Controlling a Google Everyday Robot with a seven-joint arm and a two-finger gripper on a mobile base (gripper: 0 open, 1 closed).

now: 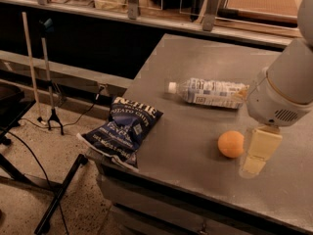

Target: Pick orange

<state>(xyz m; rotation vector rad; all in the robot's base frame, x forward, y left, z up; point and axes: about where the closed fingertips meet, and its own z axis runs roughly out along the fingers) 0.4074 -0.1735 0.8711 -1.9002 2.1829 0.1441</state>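
Note:
The orange is a small round fruit resting on the grey table, near its front right part. My gripper hangs from the white arm just to the right of the orange, low over the table. One pale finger shows beside the fruit, a small gap away from it. A clear plastic water bottle lies on its side behind the orange.
A dark blue chip bag lies at the table's front left corner, partly over the edge. A stand and cables are on the floor to the left. Shelving runs along the back.

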